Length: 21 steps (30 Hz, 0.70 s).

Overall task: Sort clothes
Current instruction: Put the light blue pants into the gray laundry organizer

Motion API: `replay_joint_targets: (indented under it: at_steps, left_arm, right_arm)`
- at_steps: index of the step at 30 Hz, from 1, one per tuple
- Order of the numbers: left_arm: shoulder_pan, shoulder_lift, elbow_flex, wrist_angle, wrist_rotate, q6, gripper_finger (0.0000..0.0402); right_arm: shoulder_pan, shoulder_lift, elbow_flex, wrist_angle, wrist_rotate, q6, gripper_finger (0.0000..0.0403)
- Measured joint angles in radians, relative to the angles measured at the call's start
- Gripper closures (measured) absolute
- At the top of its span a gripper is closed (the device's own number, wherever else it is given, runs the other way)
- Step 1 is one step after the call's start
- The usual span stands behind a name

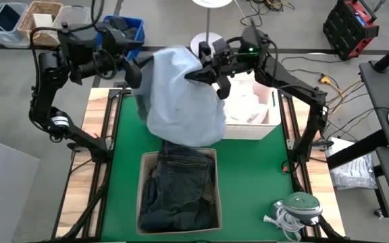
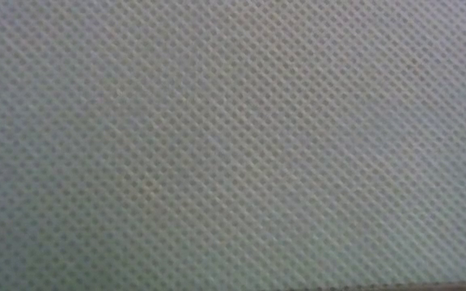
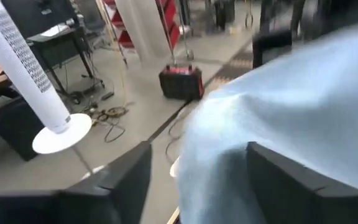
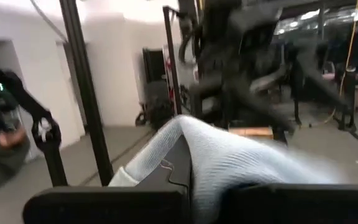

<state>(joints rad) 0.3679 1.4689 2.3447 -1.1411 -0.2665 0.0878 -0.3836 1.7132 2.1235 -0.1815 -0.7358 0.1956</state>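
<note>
Currently only the right arm holds the light blue shirt (image 1: 181, 94) raised above the far half of the desk (image 1: 248, 175).

1. Left gripper (image 1: 132, 73): positioned at the shirt's far left edge. In the left wrist view the cloth (image 3: 291, 118) passes between the two dark fingers (image 3: 123, 180), but they are wide apart, not closed on the shirt.

2. Right gripper (image 1: 211, 74): positioned at the shirt's far right edge, above the white bin (image 1: 265, 125). In the right wrist view a fold of the pale cloth (image 4: 229, 158) rises from between this gripper's fingers (image 4: 104, 202), which are clamped on it.

3. Light blue shirt: it hangs as a broad, bunched sheet between the two grippers. From above, its lower hem overlaps the far rim of the cardboard box (image 1: 142, 196). Whether the hem touches the box contents cannot be determined.

4. Cardboard box: located at the near centre of the green desk surface. It contains dark denim jeans (image 1: 181, 189), folded and filling the box.

5. White bin: located at the far right of the desk, just beside the shirt. It contains white pieces (image 1: 245, 104).

6. Small blue bin (image 1: 128, 30): located beyond the far left edge of the desk, behind the left arm, with dark fabric inside.

7. Low view: entirely covered by a pale woven mesh surface (image 2: 233, 145) close to the lens; no object can be identified in it.
</note>
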Motion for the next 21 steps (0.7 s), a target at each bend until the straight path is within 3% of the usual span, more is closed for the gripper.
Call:
replay_joint_targets:
  at_steps: [5, 9, 12, 14, 18, 21]
  left_arm:
    - [0.000, 0.000, 0.000, -0.101, -0.026, 0.074, 0.0110]
    - [0.000, 0.000, -0.001, -0.168, -0.184, 0.177, 0.0087]
    - [0.001, -0.002, -0.001, -0.178, -0.235, 0.217, 0.0081]
    - [0.000, -0.010, -0.001, -0.177, -0.142, 0.239, 0.0079]
    - [-0.005, -0.021, -0.001, -0.181, 0.160, 0.197, 0.0079]
    - [-0.005, -0.026, -0.002, -0.216, 0.232, 0.133, 0.0079]
  right_arm:
    - [0.000, -0.012, 0.000, 0.108, 0.003, 0.074, 0.0393]
    - [0.000, -0.026, 0.000, 0.162, 0.011, 0.056, 0.0393]
    - [0.001, -0.039, 0.000, 0.180, 0.128, 0.041, 0.0393]
    - [0.001, -0.042, 0.000, 0.186, 0.252, 0.025, 0.0393]
    - [-0.001, -0.042, 0.006, 0.187, 0.485, 0.014, 0.0393]
    - [-0.003, -0.042, 0.013, 0.208, 0.599, -0.038, 0.0393]
